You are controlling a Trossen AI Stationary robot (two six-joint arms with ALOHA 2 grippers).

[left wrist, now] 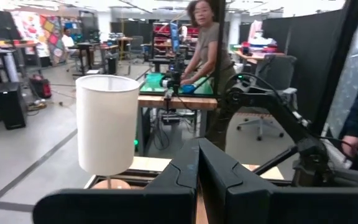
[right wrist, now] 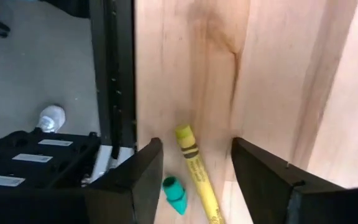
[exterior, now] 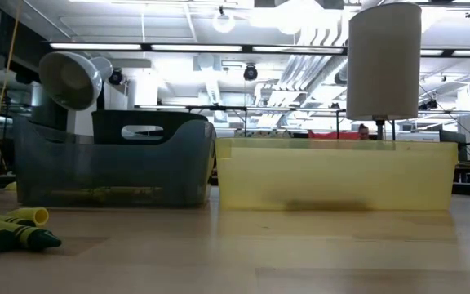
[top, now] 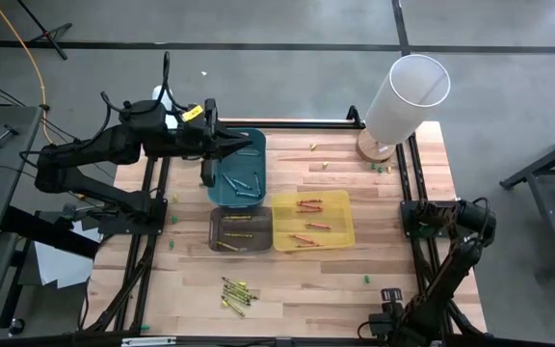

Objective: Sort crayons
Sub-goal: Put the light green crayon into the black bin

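Only my right wrist view shows the yellow crayon [right wrist: 197, 174] lying between my right end effector's [right wrist: 194, 168] spread fingers, with a small teal bit [right wrist: 174, 194] beside it on the wooden table [right wrist: 278, 74]; from above that end effector is hard to make out at the table's near right corner. The high view alone shows the sorting: blue crayons [top: 241, 181] in the blue bin [top: 255, 145], orange ones [top: 311, 204] in the yellow bin [top: 340, 231], a few in the grey bin [top: 218, 226], and a loose pile [top: 236, 293] near the front edge. The low view catches 2 green crayons [exterior: 6, 237] up close. A white lamp [top: 408, 92] stands at the far right; a person works in the room behind. My left end effector [top: 222, 146] reaches level over the blue bin, fingers pressed together on nothing.
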